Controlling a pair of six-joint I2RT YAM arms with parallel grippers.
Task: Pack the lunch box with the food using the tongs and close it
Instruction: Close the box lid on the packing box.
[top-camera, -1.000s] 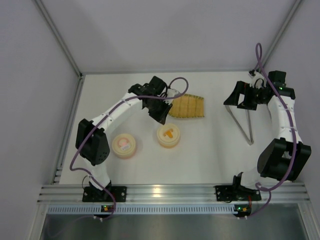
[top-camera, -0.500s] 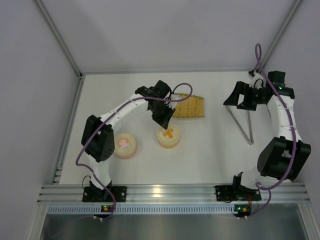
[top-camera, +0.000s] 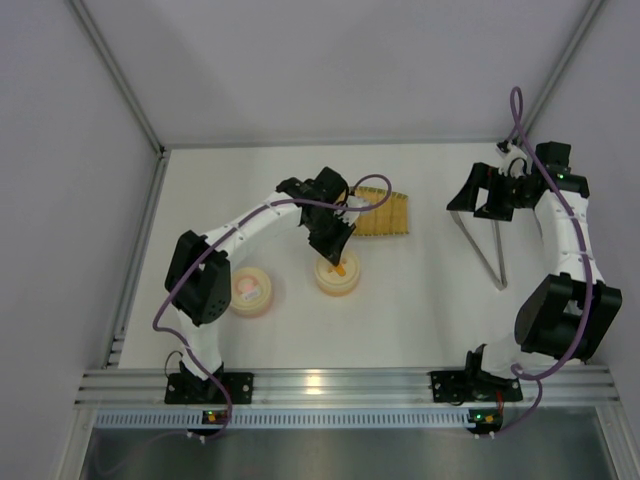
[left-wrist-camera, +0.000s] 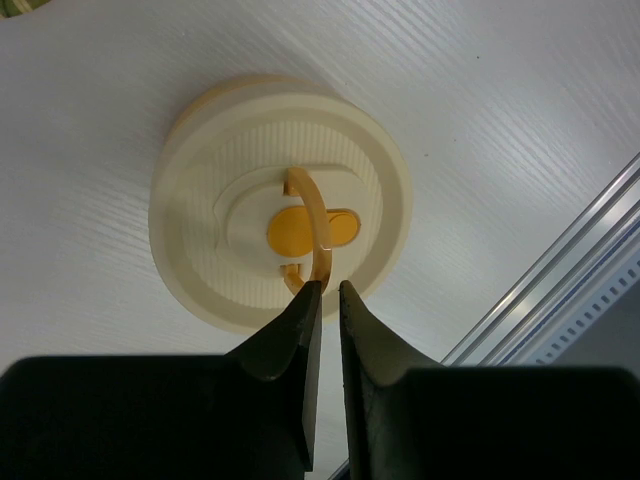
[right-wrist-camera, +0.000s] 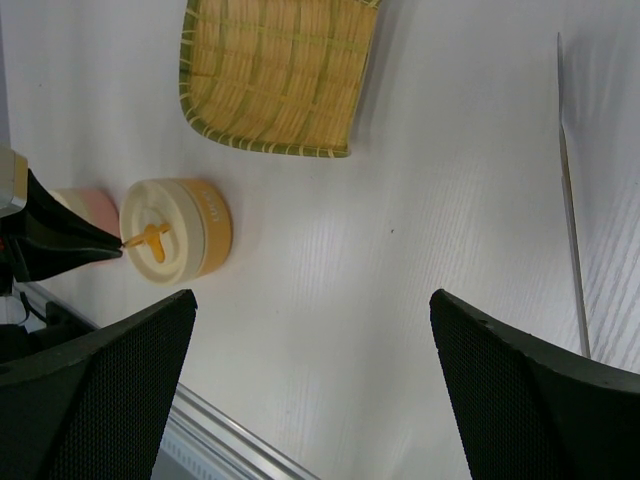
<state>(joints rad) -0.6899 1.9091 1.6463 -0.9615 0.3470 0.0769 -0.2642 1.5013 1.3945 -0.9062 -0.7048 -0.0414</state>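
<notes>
The left gripper jaws are nearly closed at the lunch box handle, grip unclear; right gripper jaws are spread empty above part-hidden tongs.

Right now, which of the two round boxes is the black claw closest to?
The yellow box with the orange handle on its lid. The left gripper points right at that handle; the pink-topped box lies apart, to its left.
</notes>
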